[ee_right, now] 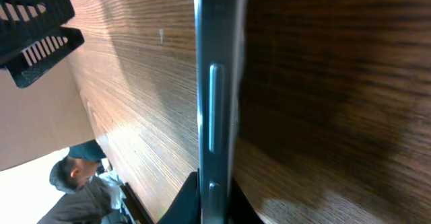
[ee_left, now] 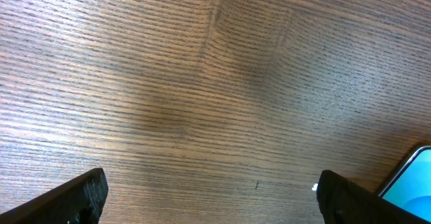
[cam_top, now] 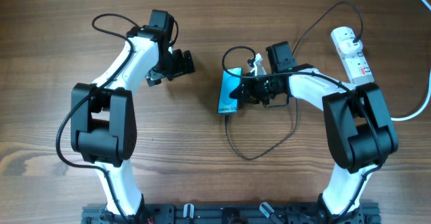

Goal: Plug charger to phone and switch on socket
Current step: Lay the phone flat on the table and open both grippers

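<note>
Overhead view, brown wood-grain bench (cam_top: 54, 22): matte, finely lined surface; broad open room at the far left and along the near edge between the two arm bases.
Small flat rectangular phone with teal-blue screen (cam_top: 229, 93): near the bench's middle, long sides running away from the bases, open wood on its left side.
Black two-finger right hand (cam_top: 246, 91): at the phone's right long edge, pinching it. The right wrist view shows the smooth metal rim (ee_right: 215, 83) edge-on with a slim side button, and dark fingers (ee_right: 185, 200) pressed against either face.
Black two-finger left hand (cam_top: 183, 64): up-left of the phone and apart from it. Its fingers (ee_left: 77, 196) are spread wide over bare grain with nothing between them; a rounded phone corner (ee_left: 414, 180) shows just beside the right finger.
Thin black charger cable (cam_top: 252, 158): lies in a loose loop on the wood in front of the phone and under the right arm. Its tip meets the phone's near short edge; whether it is seated cannot be told.
White elongated plastic socket strip with red switches (cam_top: 353, 56): far right, well apart from the phone, its near end hidden by the right arm. The switch positions are too small to tell.
</note>
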{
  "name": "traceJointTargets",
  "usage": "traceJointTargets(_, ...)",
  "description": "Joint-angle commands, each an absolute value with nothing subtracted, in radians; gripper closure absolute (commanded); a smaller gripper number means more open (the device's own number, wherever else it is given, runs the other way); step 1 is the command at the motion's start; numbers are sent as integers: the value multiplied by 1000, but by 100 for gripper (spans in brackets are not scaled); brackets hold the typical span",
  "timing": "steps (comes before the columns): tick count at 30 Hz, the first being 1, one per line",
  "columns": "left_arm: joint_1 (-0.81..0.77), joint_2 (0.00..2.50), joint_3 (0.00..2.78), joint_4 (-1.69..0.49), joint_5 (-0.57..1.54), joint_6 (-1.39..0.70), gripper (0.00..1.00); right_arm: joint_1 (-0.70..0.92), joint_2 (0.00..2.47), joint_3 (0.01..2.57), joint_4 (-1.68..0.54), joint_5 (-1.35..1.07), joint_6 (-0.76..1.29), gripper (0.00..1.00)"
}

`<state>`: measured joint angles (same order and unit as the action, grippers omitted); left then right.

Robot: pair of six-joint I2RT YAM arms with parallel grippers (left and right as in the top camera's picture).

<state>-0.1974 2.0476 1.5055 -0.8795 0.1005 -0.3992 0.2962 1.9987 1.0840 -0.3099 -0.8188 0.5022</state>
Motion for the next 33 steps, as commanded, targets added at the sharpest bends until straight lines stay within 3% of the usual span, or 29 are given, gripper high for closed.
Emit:
traceJointTargets(1, -198, 2024, 1509, -880, 77, -408, 0, 300, 2043, 1086, -308, -801, 489, 84)
traceJointTargets(10, -198, 2024, 1509, -879, 77, -408, 0, 300, 2043, 1086, -305, -801, 490, 52)
traceJointTargets(17, -198, 2024, 1509, -879, 77, -408, 0, 300, 2038, 1088, -352, -672, 580, 45)
traceJointTargets(24, -198, 2024, 1509, -879, 77, -408, 0, 300, 1995, 1139, -463, -545, 551, 29)
traceJointTargets(33, -198, 2024, 1509, -879, 77, -408, 0, 300, 1930, 1164, -503, -604, 525, 26)
